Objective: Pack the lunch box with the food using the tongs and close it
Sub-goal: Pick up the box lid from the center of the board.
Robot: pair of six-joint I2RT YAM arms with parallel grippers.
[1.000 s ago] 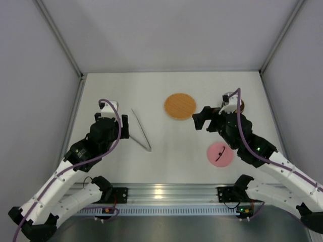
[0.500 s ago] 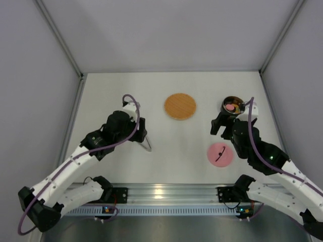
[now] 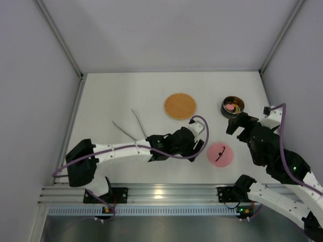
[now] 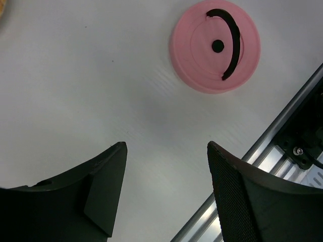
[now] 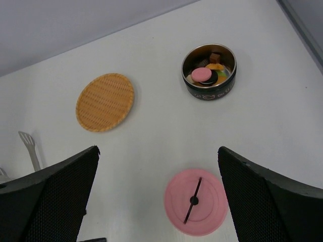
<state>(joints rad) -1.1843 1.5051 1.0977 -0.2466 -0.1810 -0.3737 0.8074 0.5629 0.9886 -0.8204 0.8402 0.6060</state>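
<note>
The food (image 5: 207, 74) sits in the lunch box (image 3: 232, 106) at 2 o'clock on the counter (image 3: 126, 91), and the woven mat (image 3: 179, 106) at 12 o'clock is bare, so you likely have only the closing left. The pink lid (image 4: 215, 46) lies flat at 4 o'clock, well apart from the box. The tongs (image 3: 132, 128) rest at 9 o'clock with their arms splayed.

Expect the lid to be light, stiff and smooth. It is a thin disc lying flush on the counter, so a pinch at the rim may skate off. From these views you cannot be sure whether the black arc and centre dot on top are a raised handle or only a marking. If the arc is raised, take hold there. If not, span the rim across its full width.

Your left arm lies stretched low across the counter toward 4 o'clock, wrist camera looking down. The left fingers (image 4: 101, 186) are spread wide with nothing between them, and the lid is just beyond their tips at 1 o'clock in that view. Your right arm is drawn up at the right edge, its wrist high and tilted over the box. The right fingers (image 5: 55, 196) are fully spread and hold nothing.
</note>
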